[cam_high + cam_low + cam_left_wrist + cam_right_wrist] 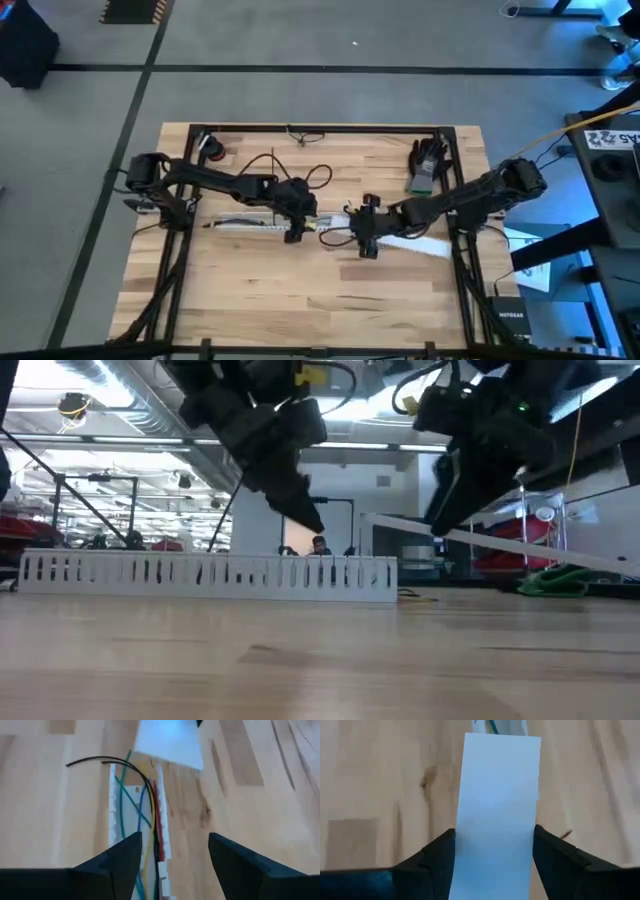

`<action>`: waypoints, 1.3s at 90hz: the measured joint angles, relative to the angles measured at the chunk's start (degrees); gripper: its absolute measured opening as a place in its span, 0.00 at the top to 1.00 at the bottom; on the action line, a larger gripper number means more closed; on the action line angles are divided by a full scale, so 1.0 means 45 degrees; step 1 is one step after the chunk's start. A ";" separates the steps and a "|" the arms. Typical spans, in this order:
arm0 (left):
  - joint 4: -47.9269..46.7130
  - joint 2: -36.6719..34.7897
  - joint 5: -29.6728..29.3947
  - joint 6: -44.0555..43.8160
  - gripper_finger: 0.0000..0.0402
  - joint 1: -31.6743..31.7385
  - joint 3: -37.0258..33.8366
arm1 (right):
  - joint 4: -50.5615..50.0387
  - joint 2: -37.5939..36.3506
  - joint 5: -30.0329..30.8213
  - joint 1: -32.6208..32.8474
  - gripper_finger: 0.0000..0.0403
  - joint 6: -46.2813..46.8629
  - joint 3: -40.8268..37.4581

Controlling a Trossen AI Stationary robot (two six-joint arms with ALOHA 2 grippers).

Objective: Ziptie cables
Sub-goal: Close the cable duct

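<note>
those thin floppy green, yellow, red and black cables (145, 825) in the white slotted plastic duct (113, 810) look super limp (grab them bunched). left end effector (175, 865) hangs open; right end effector (495, 860) clamps the flat white plastic lid strip (497, 805).

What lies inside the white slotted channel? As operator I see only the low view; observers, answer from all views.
Observer: Thin cables, green, yellow, blue, red and black, run inside the channel.
Operator: Is the left tool open?
Observer: Yes, the left tool is open, over the channel.
Operator: Does the white strip reach it?
Observer: Yes; the strip, gripped flat by the right tool, overlaps the channel's end.
</note>
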 joint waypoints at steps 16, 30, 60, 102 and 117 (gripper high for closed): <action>0.1173 0.0005 -0.0115 -0.0371 0.44 0.0136 -0.0738 | -0.0236 0.0170 -0.0943 -0.0884 0.44 -0.1124 -0.0021; 0.1888 0.0205 -0.0090 -0.0188 0.44 0.0076 -0.0751 | -0.0108 0.0204 -0.1088 -0.1290 0.44 -0.1418 -0.0005; 0.3287 0.1112 -0.0160 -0.0087 0.44 -0.0015 -0.0742 | -0.0190 0.0205 -0.1426 -0.1383 0.44 -0.1175 -0.0001; 0.2912 0.1195 0.0008 -0.1017 0.44 0.0449 -0.0218 | -0.0225 0.0204 -0.1460 -0.1378 0.44 -0.0982 0.0000; 0.2914 0.1195 0.0053 -0.1088 0.44 0.0177 -0.0218 | -0.0268 0.0204 -0.1460 -0.1378 0.44 -0.0930 0.0000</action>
